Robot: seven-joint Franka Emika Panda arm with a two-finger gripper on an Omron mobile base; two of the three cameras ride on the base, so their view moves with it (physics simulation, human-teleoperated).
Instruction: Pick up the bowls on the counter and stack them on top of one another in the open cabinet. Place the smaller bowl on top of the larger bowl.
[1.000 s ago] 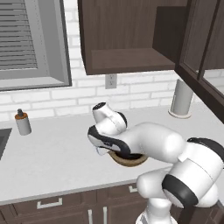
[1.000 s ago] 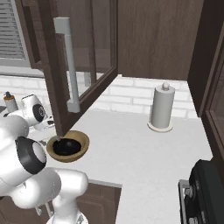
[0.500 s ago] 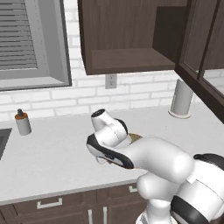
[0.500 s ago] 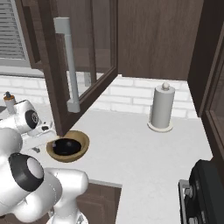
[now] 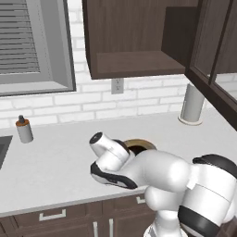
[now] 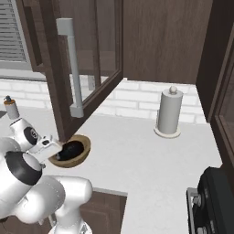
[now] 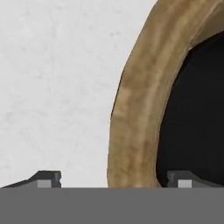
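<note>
The wide tan wooden bowl (image 6: 83,151) rests on the grey-white counter (image 5: 55,162) with the small black bowl (image 6: 71,149) sitting inside it. My gripper (image 7: 114,178) is open and straddles the wooden bowl's thick rim (image 7: 135,109). One fingertip (image 7: 48,177) is outside over the counter and the other lies over the dark inside (image 7: 197,109). In the left base view my arm covers most of the wooden bowl (image 5: 139,144). The open cabinet (image 5: 134,65) hangs above, its shelf floor bare.
A paper towel roll (image 5: 192,104) stands at the back right, and a small bottle (image 5: 24,129) at the back left by the window. The cabinet's glass door (image 6: 87,68) is swung out above the bowls. A stove (image 6: 215,201) lies at the right.
My arm has swung round and the hand has shifted to the wooden bowl's rim. Both bowls have shifted slightly.
</note>
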